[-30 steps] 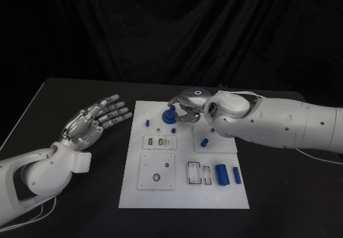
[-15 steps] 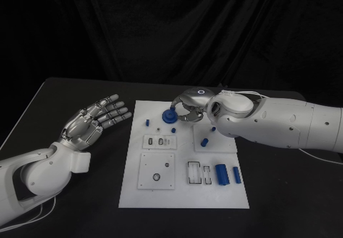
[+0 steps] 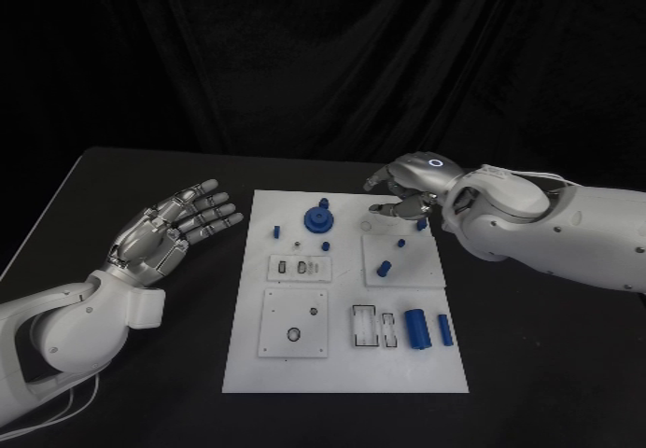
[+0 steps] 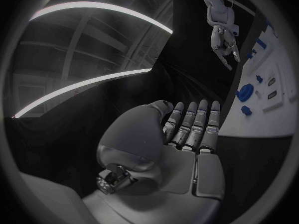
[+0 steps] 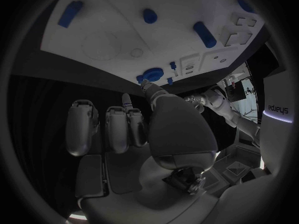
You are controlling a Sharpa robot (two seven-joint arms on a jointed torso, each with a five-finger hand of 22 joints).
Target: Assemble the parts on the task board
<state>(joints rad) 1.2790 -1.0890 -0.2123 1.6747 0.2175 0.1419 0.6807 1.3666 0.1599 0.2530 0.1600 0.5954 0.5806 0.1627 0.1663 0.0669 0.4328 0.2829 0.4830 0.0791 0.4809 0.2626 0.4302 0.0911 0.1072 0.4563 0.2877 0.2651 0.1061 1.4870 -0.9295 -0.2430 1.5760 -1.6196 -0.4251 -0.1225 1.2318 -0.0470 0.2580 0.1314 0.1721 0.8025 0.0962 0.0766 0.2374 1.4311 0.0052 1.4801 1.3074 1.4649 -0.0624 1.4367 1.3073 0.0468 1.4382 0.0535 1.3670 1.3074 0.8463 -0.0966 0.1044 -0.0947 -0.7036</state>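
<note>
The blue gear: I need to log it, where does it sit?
In the head view, the blue gear sits on the task board near its far edge, apart from the right hand.

right hand covers the task board's far right corner. Small slots and holes in the inset plates too small to read. Both arms cut off at head view's edges.

Robotics lab / test cell: black worktop w/ black curtain behind, white task board laid out w/ blue parts. Left wrist view shows high ceiling w/ long strip lights.
</note>
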